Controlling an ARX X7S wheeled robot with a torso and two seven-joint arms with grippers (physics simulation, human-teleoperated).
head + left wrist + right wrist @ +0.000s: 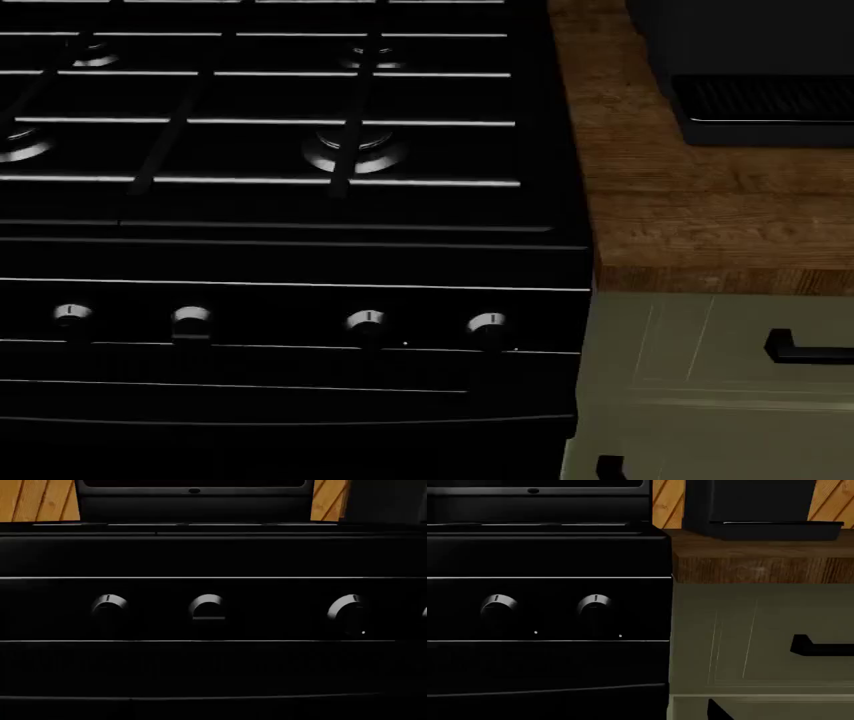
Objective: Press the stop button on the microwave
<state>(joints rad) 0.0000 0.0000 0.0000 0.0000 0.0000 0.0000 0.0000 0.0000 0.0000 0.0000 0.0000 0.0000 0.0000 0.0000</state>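
Note:
No stop button shows in any view. A dark appliance panel point(193, 500) with a small oval mark hangs behind and above the stove; it also shows in the right wrist view point(537, 497). I cannot tell if it is the microwave. Neither gripper shows in any view, and no fingers are visible in either wrist view. Both wrist cameras face the stove's front at knob height.
A black gas stove point(267, 250) with a row of knobs point(367, 323) and burners point(350, 152) fills the left. A wooden counter point(667, 200) carries a dark box-shaped appliance point(754, 70). Cream cabinet drawers point(694, 380) with black handles point(807, 350) sit below it.

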